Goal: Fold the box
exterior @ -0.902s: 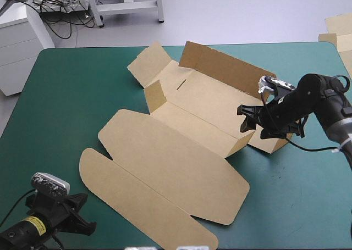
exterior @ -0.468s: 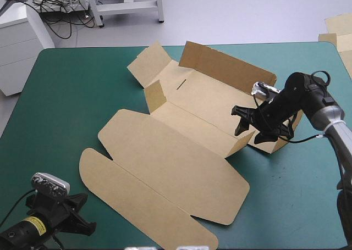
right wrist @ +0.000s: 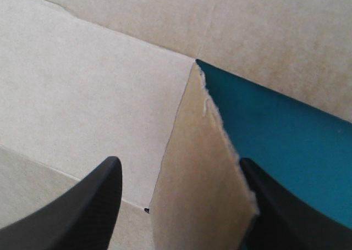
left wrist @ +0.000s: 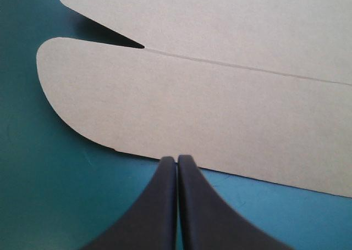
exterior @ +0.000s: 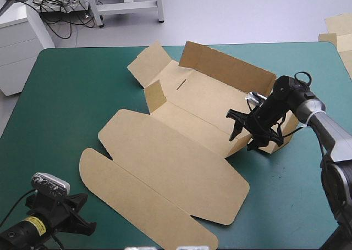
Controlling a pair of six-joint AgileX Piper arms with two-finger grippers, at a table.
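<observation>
You are working with a brown box (exterior: 181, 162) that is lying in the middle of the table. Its tray part is sitting toward the far right with the far wall (exterior: 225, 67) standing and the near wall (exterior: 201, 130) lying flat, and its lid panel and rounded tuck flap (exterior: 137, 206) are spreading flat toward the near left. Being thin cut board, it is probably going to feel light, stiff across the panels and ready to bend at the scored creases. It is also likely to slide on the cover, so you are better off gripping an edge close to a crease than a panel's middle.

The right gripper (exterior: 246, 134) is hanging at the tray's right end with its fingers spread wide, straddling the upright end flap (right wrist: 203, 195) without pinching it. That thin edge is looking like the sensible hold. The left gripper (left wrist: 177, 159) is hovering above the near left corner, fingers pressed together in a point, just beside the tuck flap's near edge; it is not touching the board.

The teal-green cover (exterior: 71, 96) is lying smooth, leaving bare room left and near right of the box. More board (exterior: 338, 30) is showing beyond the far right corner.
</observation>
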